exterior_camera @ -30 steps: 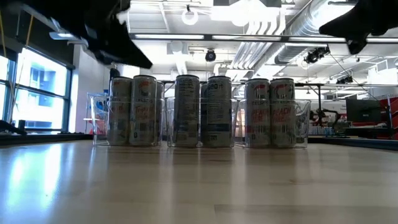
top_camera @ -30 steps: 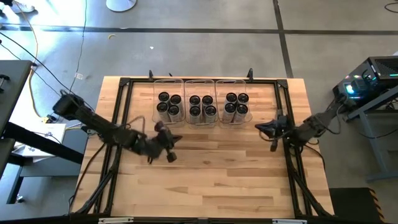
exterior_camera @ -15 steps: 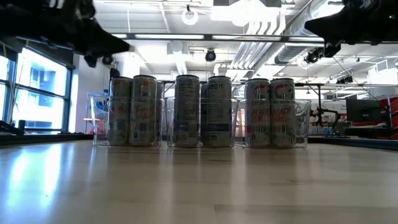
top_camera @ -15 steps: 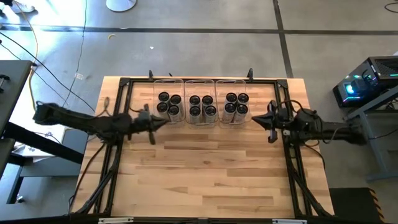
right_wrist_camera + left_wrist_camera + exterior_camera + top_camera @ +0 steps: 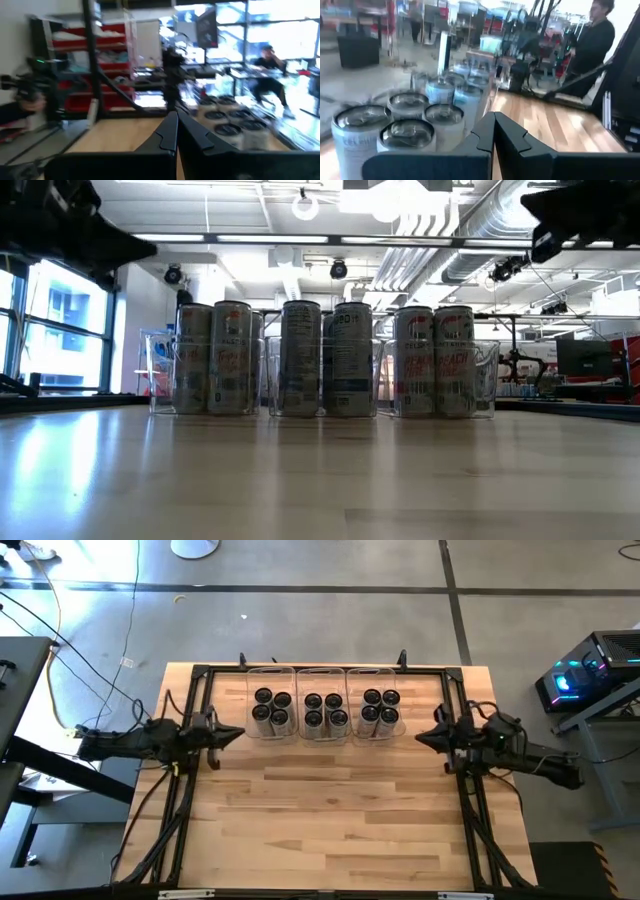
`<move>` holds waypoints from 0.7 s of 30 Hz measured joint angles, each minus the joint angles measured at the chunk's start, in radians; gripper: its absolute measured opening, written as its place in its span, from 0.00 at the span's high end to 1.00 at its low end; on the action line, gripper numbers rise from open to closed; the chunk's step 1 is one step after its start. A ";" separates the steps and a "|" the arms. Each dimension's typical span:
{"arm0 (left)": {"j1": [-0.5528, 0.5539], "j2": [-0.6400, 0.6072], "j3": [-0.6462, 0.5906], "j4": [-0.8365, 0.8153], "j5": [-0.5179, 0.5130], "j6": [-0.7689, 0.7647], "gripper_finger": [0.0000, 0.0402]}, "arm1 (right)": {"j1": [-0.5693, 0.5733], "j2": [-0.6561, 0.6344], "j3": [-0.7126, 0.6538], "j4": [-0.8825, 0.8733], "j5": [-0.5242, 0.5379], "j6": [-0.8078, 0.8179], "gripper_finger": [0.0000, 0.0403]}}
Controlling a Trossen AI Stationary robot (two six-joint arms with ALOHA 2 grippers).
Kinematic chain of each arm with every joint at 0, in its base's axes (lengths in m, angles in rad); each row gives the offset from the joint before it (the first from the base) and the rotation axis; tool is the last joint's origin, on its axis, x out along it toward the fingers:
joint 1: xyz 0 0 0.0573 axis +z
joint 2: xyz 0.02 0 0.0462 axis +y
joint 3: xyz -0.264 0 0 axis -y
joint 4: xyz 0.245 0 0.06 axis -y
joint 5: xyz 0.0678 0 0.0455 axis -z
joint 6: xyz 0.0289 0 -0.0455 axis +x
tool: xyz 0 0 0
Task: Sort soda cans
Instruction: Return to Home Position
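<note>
Several soda cans [image 5: 322,711] with dark round tops stand upright in three clear bins [image 5: 321,672] side by side at the table's far middle; the low view shows their printed sides [image 5: 325,358]. My left gripper [image 5: 236,731] is shut and empty at the table's left edge, pointing level toward the left bin's cans [image 5: 405,125]. My right gripper [image 5: 419,737] is shut and empty at the right edge, pointing level toward the right bin's cans [image 5: 227,122]. Each hangs above the table, apart from the bins.
A black frame [image 5: 200,675] runs around the table, its rails under both arms. The wooden table [image 5: 330,810] lies bare in front of the bins. A person [image 5: 592,45] stands beyond the table, and another person [image 5: 267,62] sits at a desk in the room.
My left arm has swung back from the table's middle toward the left edge and far side, turning its shut gripper level toward the bins. My right arm has drawn back slightly toward the right edge and turned about. The cans have stayed in place.
</note>
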 joint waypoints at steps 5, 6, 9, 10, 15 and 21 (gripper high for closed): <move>0.000 0.019 -0.018 -0.029 0.003 -0.006 1.00 | 0.000 -0.037 -0.014 -0.019 -0.019 -0.008 1.00; -0.001 0.018 -0.027 -0.032 0.003 -0.006 1.00 | 0.000 -0.028 -0.025 -0.011 -0.020 -0.003 1.00; -0.001 0.009 -0.060 -0.012 0.005 -0.011 1.00 | 0.000 -0.037 -0.080 0.026 -0.019 0.041 1.00; -0.001 0.008 -0.071 0.009 0.005 -0.012 1.00 | 0.000 -0.038 -0.100 0.055 -0.019 0.056 1.00; -0.001 0.002 -0.102 0.063 0.010 0.020 1.00 | 0.002 -0.038 -0.195 0.235 0.000 0.111 1.00; -0.002 0.002 -0.131 0.238 0.053 0.165 1.00 | 0.021 -0.036 -0.195 0.290 0.024 0.083 1.00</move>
